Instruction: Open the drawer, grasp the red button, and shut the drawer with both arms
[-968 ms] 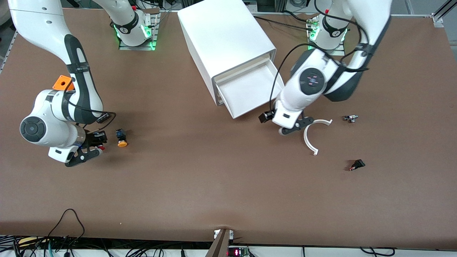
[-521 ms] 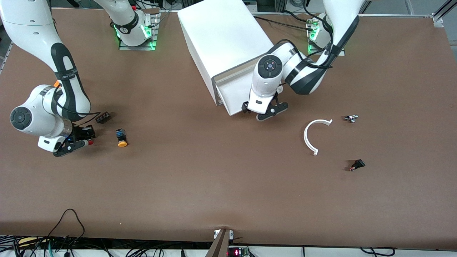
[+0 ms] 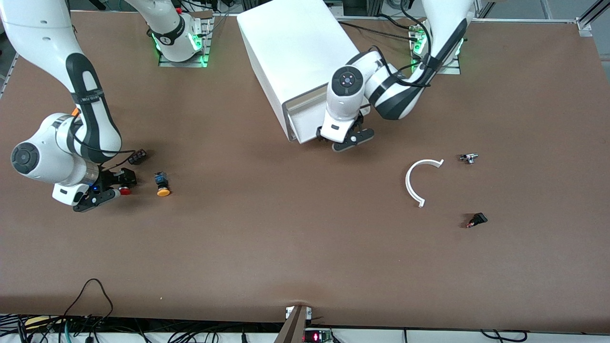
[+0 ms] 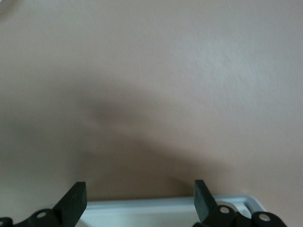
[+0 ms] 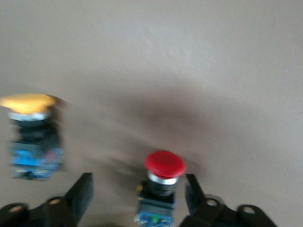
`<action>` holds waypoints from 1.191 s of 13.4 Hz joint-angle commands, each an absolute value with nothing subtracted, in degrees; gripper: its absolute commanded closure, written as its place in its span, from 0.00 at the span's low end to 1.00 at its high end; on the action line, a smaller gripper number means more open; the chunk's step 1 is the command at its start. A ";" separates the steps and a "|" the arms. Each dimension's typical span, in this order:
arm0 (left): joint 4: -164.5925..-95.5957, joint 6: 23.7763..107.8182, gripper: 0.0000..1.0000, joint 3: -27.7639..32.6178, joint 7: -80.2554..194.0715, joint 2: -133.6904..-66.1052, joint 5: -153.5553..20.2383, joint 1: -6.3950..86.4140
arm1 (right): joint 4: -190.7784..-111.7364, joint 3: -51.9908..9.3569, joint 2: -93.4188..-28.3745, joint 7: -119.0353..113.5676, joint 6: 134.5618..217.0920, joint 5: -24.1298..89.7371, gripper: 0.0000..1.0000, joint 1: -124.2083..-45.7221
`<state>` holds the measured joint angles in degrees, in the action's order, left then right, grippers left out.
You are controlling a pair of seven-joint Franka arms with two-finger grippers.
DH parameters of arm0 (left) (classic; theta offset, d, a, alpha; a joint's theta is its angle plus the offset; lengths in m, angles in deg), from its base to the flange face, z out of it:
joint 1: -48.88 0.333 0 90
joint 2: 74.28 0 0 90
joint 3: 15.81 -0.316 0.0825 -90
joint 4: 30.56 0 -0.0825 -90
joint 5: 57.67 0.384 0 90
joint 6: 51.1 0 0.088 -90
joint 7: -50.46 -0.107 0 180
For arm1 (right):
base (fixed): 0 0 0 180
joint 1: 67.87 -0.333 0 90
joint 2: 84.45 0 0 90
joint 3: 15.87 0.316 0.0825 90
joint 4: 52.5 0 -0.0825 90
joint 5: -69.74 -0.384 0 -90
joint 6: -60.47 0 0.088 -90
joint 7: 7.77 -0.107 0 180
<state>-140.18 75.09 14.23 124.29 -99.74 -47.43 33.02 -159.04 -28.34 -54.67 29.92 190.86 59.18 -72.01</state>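
— Where is your right gripper (image 3: 116,188), and what does it hold?

— It is low over the table (image 3: 286,238), at mid-height of the front view at the right arm's end. My fingers (image 5: 83,193) are spread wide and pinch nothing. The red button (image 3: 125,191) sits between them; in the right wrist view I see a gap on each side of its body (image 5: 162,182), so neither finger touches it.

— Anything close to it?

— An orange button (image 3: 163,186) lies on the table just beside the red one, toward the middle of the table, outside my fingers.

— And the left gripper (image 3: 351,137)?

— It is in the upper middle of the front view, at the front of the drawer (image 3: 305,128). Its fingers are spread too and hold nothing. In the left wrist view the drawer's white edge (image 4: 156,208) runs along the bottom of the picture between my two fingertips, with bare table above it. I cannot tell whether I am touching it.

— How does the drawer stand?

— It sticks out a little from the white cabinet (image 3: 295,52)
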 commanded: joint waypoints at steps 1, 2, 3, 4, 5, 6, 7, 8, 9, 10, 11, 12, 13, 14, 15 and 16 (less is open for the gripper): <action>-141.39 75.90 0.00 16.52 125.69 -99.06 -46.50 32.45 | -156.48 -27.21 -59.83 26.44 183.62 58.31 0.00 -72.87; -141.39 76.16 0.00 17.05 125.69 -99.06 -46.68 32.45 | -156.30 -27.21 -61.49 23.55 182.47 58.75 0.00 -74.44; -141.82 76.77 0.00 17.50 125.69 -99.06 -46.68 32.45 | -156.30 -27.21 -63.60 21.35 181.24 58.75 0.00 -75.76; -142.18 77.74 0.00 18.11 125.69 -99.15 -46.77 32.36 | -156.04 -27.21 -65.53 20.11 179.40 59.36 0.00 -76.65; -142.79 78.70 0.00 18.55 125.69 -99.24 -46.77 32.36 | -155.69 -27.21 -67.47 19.49 177.21 59.54 0.00 -77.53; -142.97 79.76 0.00 19.16 125.78 -99.67 -46.86 32.36 | -155.42 -27.21 -69.57 19.39 175.45 60.15 0.00 -77.88; -142.97 79.94 0.00 19.78 126.13 -100.11 -46.86 32.36 | -155.33 -27.21 -72.12 19.31 173.34 61.55 0.00 -78.23; -142.97 80.03 0.00 20.39 126.31 -100.38 -46.94 32.27 | -155.33 -27.21 -74.58 19.30 171.15 63.13 0.00 -78.59; -142.97 80.03 0.00 20.75 126.39 -100.47 -47.03 32.27 | -155.33 -27.21 -77.48 18.52 168.43 64.28 0.00 -78.59; -142.97 80.03 0.00 21.36 126.92 -100.64 -47.03 32.36 | -155.42 -27.12 -80.29 18.17 165.88 65.68 0.00 -78.59; -142.97 80.03 0.00 21.71 127.71 -100.73 -47.03 32.36 | -155.33 -26.60 -82.41 18.07 164.28 67.00 0.00 -78.59; -142.80 80.03 0.00 21.72 127.89 -100.73 -47.03 32.36 | -154.81 -25.55 -84.08 18.07 163.05 67.27 0.00 -78.59; -142.62 79.94 0.00 21.63 127.11 -100.73 -46.94 32.97 | -153.67 -24.67 -84.79 17.99 161.99 67.28 0.00 -78.59; -142.27 79.94 0.00 21.37 126.66 -100.73 -46.25 33.50 | -152.53 -24.40 -84.80 17.12 160.42 67.28 0.00 -78.59; -141.83 79.94 0.00 21.19 125.70 -100.73 -46.07 34.63 | -151.91 -24.31 -84.71 16.85 159.88 67.36 0.00 -78.59; -140.52 79.51 0.00 21.19 124.30 -100.73 -46.07 36.12 | -151.73 -24.39 -84.54 16.67 159.96 67.36 0.00 -78.59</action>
